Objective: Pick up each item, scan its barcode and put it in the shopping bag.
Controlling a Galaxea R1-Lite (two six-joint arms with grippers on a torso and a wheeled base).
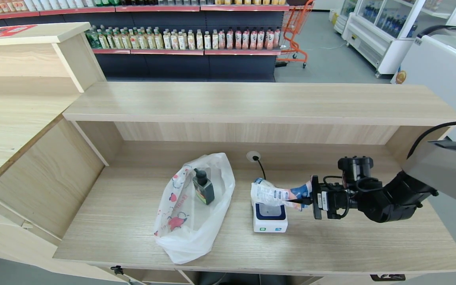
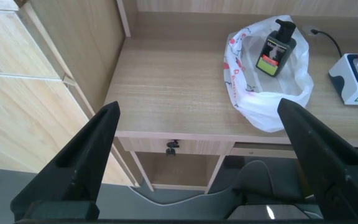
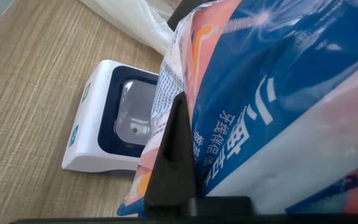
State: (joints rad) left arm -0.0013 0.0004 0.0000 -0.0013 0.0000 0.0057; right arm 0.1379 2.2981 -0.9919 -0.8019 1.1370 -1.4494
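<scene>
Head view looks down on a wooden table (image 1: pixel 350 245) set in a recess, with a raised ledge along its back edge and side panels at both ends. The right pincer (image 1: pixel 305 196) comes in from the right edge, clenched on one end of a soft blue, white and pink packet (image 1: pixel 273 194). The packet lies level in the air, its free end over the scanner (image 1: pixel 269 221), a white box with a dark window near the middle of the table. A black cable (image 1: pixel 260 168) runs from behind the scanner to a hole by the back edge.

Just left of the scanner the shopping bag (image 1: pixel 180 221) lies open, its bottom at the front edge. A dark pump bottle (image 1: pixel 203 187) rests inside, near the bag's mouth.

Right wrist view has the packet (image 3: pixel 278 93) against a dark finger (image 3: pixel 176 155), with the scanner (image 3: pixel 104 130) below it.

Left wrist view has the left pincer (image 2: pixel 197 106) released, fingers wide apart, off the front edge near the left corner and well apart from the bag (image 2: pixel 263 93).

Stocked shelves (image 1: pixel 184 39) and an orange trolley (image 1: pixel 297 31) stand behind the ledge.
</scene>
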